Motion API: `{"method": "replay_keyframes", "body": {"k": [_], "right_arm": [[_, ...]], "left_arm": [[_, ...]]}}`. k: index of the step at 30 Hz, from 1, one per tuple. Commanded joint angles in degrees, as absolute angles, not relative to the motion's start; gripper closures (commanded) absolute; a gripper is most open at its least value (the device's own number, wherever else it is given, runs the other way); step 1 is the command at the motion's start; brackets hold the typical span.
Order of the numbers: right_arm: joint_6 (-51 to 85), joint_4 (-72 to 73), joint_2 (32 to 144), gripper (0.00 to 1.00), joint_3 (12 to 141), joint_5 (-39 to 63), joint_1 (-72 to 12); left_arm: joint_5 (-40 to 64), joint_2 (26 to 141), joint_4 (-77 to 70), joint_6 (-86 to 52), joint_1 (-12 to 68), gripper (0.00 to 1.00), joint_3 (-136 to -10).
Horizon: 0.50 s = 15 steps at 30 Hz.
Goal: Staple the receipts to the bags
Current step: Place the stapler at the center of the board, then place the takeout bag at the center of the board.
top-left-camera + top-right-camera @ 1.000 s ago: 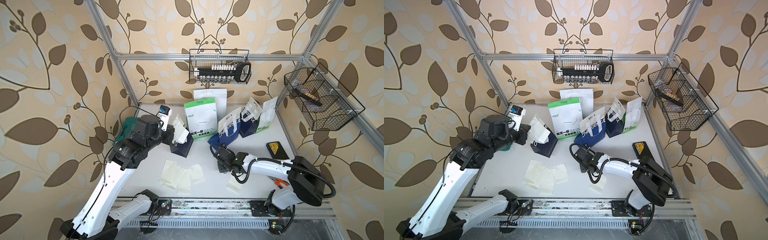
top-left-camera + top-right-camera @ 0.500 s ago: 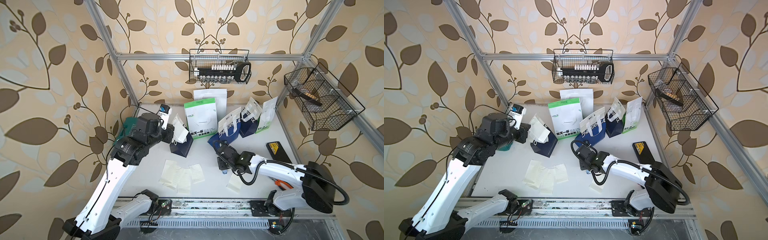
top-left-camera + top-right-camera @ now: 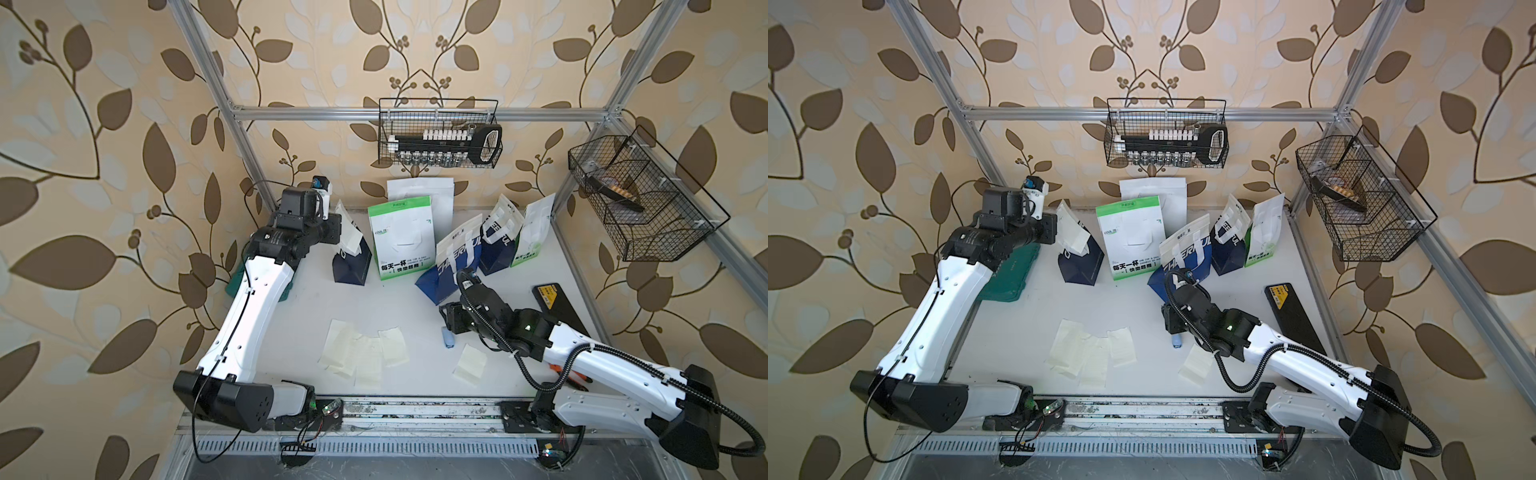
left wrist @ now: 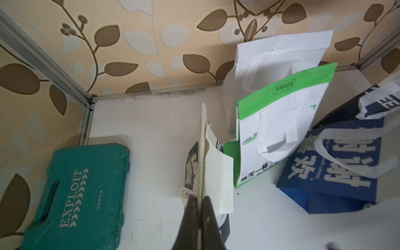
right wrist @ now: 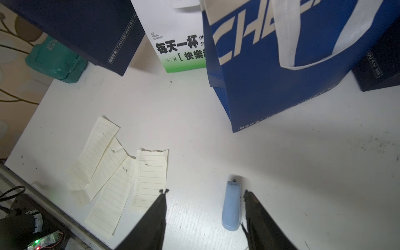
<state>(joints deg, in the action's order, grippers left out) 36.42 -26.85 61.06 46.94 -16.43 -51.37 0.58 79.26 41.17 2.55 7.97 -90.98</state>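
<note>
Cream receipts (image 5: pixel 149 177) lay fanned on the white table (image 5: pixel 194 121), with one more receipt (image 3: pixel 469 365) apart, nearer the right arm. The left gripper (image 4: pixel 200 200) was pinched tight on the top edge of the navy bag (image 4: pixel 191 171) and a receipt slip (image 4: pixel 218 179) (both held upright). The right gripper (image 5: pixel 205 192) stood spread, the light-blue stapler (image 5: pixel 231 205) lying on the table below its fingers. The other bags (image 3: pixel 405 241) stood along the back.

Paper carrier bags (image 3: pixel 401 241) along bench (image 3: pixel 374 307) rear; cream paper receipts (image 3: pixel 357 353) before them, near front; light-blue oblong stapler (image 3: pixel 447 338) among receipts; teal plastic tool case (image 3: pixel 1007 274) at left.
</note>
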Motion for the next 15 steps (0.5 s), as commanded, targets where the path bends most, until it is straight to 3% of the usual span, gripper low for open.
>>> {"method": "replay_keyframes", "body": {"k": [1,8,15], "right_arm": [[36.1,-28.5,58.1,0.43,44.7,-16.1,-51.6],[35.5,-31.7,51.8,0.42,43.5,-18.0,-51.5],[35.6,-33.1,49.7,0.39,42.7,-17.9,-50.8]], "left_arm": [[-0.8,84.1,35.9,4.4,5.2,1.0,-95.7],[3.7,96.5,35.6,5.0,-1.2,1.0,-104.1],[5.4,101.7,35.8,5.0,-3.4,1.0,-107.1]]}}
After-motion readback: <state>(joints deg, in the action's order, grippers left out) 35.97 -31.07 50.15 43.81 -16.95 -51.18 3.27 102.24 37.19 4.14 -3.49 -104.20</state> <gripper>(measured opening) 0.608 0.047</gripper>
